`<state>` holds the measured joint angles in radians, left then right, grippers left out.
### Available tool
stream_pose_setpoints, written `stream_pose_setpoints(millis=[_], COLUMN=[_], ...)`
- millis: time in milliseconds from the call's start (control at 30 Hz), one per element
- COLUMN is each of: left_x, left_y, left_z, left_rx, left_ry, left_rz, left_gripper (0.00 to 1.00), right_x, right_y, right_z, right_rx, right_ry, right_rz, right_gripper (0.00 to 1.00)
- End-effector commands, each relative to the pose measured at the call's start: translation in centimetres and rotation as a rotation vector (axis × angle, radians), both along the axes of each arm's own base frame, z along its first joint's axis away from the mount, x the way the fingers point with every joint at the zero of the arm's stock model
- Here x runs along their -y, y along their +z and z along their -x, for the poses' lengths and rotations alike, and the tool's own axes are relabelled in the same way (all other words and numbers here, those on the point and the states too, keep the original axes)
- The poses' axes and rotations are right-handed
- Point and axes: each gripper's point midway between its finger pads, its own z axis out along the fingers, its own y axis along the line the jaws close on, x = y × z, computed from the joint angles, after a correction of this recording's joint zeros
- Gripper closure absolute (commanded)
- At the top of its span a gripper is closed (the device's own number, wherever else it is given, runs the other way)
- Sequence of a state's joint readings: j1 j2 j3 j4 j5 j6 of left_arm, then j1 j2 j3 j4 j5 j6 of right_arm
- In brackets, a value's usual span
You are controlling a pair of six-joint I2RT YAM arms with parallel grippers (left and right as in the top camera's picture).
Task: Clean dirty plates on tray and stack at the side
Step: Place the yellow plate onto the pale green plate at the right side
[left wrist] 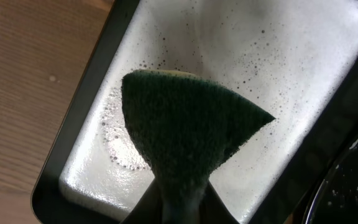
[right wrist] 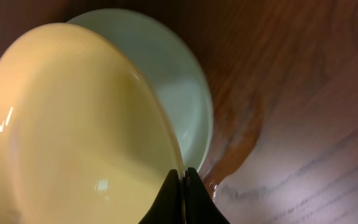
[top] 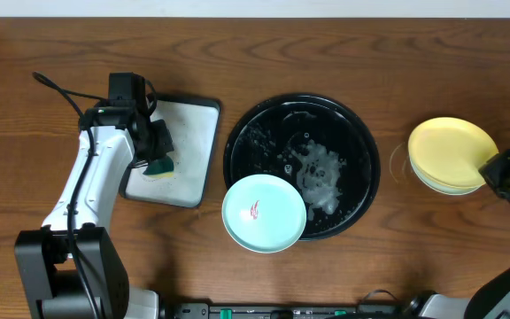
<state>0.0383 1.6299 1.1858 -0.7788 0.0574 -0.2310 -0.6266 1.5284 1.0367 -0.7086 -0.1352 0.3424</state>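
A mint-green plate [top: 264,213] with a red smear leans on the front-left rim of the black tray [top: 361,133], which holds suds. My right gripper [top: 498,168] is shut on the rim of the yellow plate [top: 452,147], which I hold above a second mint-green plate [top: 441,186] on the bare wood at right. In the right wrist view the fingers [right wrist: 184,177] pinch the yellow plate [right wrist: 73,124] over the green one [right wrist: 173,81]. My left gripper [top: 158,158] is shut on a green and yellow sponge [left wrist: 185,124] over the white tray [left wrist: 303,74].
The rectangular white-grey tray [top: 193,142] sits left of the black tray. A wet ring marks the wood [right wrist: 241,137] beside the plates at right. A black cable [top: 60,89] runs at the back left. The black tray's edge shows in the left wrist view [left wrist: 353,186].
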Motion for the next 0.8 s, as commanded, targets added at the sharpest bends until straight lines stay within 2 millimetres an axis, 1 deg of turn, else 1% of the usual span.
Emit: stream_pose_setpoints(millis=[0,33,67,133,167,233,333,400,433,467,533,633,767], left_x=[0.0,0.0,0.0,0.0,0.0,0.0,0.0,0.0,0.0,0.0,0.0,0.0,0.0], left_y=[-0.4,-0.4,-0.4,-0.4,-0.4,-0.4,-0.4,-0.4,-0.4,-0.4,-0.4,-0.4,-0.4], left_z=[0.2,0.2,0.2,0.2,0.2,0.2,0.2,0.3,0.3,0.3,0.3,0.2,0.2], left_rx=[-0.013,-0.013,-0.013,-0.013,-0.013,-0.013,-0.015,-0.017,-0.017,-0.017,-0.016,-0.014,-0.014], left_ry=[-0.011,-0.011,-0.011,-0.011,-0.011,-0.011,-0.011,-0.011,-0.011,-0.011,-0.011,-0.011,-0.011], left_rz=[0.000,0.000,0.000,0.000,0.000,0.000,0.000,0.000,0.000,0.000,0.000,0.000,0.000], left_gripper=[0.93,0.92,0.92,0.93,0.92,0.93,0.93,0.92,0.93,0.92,0.93,0.93,0.93], right_x=[0.7,0.5,0.1,-1.3,-1.9,-3.9,-7.4,-10.7,-12.3,-14.3,-18.0,-23.1,-28.1], right_y=[-0.1,0.2,0.6,1.8,2.4,4.2,6.9,8.5,9.0,9.3,9.3,8.0,5.2], right_z=[-0.4,-0.8,-1.2,-2.1,-2.5,-3.1,-3.1,-2.9,-2.6,-2.1,-1.1,0.9,3.5], right_rx=[0.030,0.051,0.078,0.145,0.176,0.246,0.319,0.351,0.350,0.341,0.309,0.203,0.054], right_ry=[-0.047,-0.021,0.010,0.081,0.112,0.196,0.322,0.447,0.502,0.575,0.707,0.878,1.079], right_rz=[-0.021,-0.024,-0.036,-0.073,-0.085,-0.113,-0.144,-0.151,-0.149,-0.150,-0.166,-0.184,-0.139], right_gripper=[0.82,0.66,0.59,0.50,0.48,0.46,0.46,0.46,0.47,0.47,0.49,0.51,0.53])
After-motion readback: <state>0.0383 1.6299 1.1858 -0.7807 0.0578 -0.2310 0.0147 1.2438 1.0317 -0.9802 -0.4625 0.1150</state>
